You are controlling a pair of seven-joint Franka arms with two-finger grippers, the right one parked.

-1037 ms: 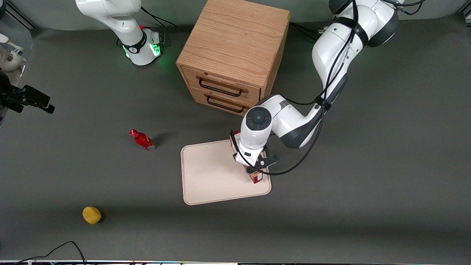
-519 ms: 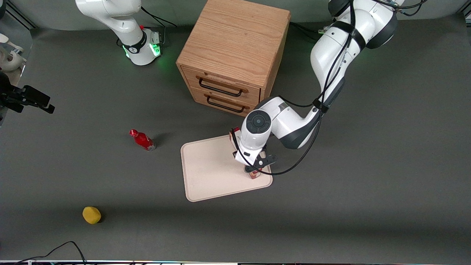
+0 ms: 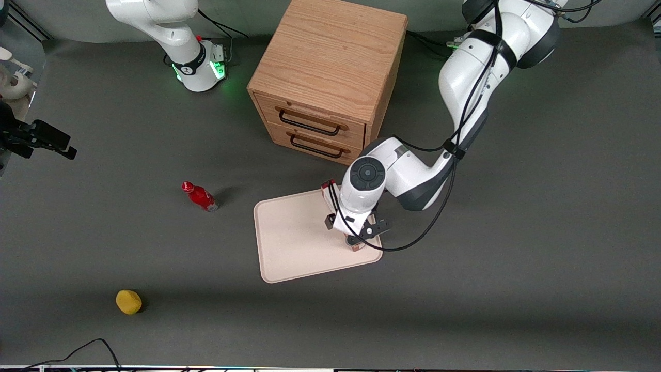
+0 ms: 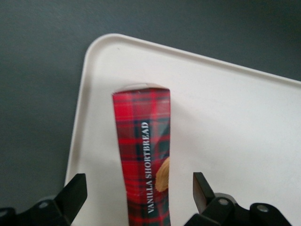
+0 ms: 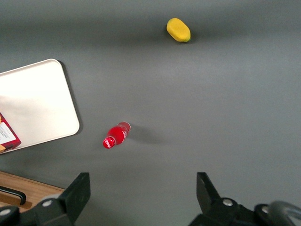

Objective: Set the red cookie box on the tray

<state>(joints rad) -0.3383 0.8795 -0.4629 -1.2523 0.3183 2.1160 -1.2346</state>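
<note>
- My gripper (image 4: 139, 193) hangs just above the long, narrow dark-red tartan cardboard cookie box (image 4: 143, 157), which lies flat on the flat cream-white rectangular tray with rounded corners and a low rim (image 4: 225, 117).
- My two black fingers (image 4: 75, 195) are spread wide, one on each side of the box, with bare tray showing between each fingertip and the cardboard; I am gripping nothing.
- The box's upper face reads "VANILLA SHORTBREAD" in white letters along its length, beside a tan cookie picture.
- One end of the box lies close to a rounded corner of the tray, and the box runs along the tray's edge on the working arm's side.
- From the front, my gripper (image 3: 360, 233) and wrist cover most of the box (image 3: 327, 189); only its ends show.
- The tray (image 3: 294, 237) lies on the dark grey tabletop (image 3: 516, 258), in front of a light oak two-drawer cabinet with black handles (image 3: 328, 77).
- A small red bottle (image 3: 199, 196) lies on the table toward the parked arm's end, well apart from the tray.
- A rounded yellow object (image 3: 128, 301) lies nearer the front camera than the bottle.
</note>
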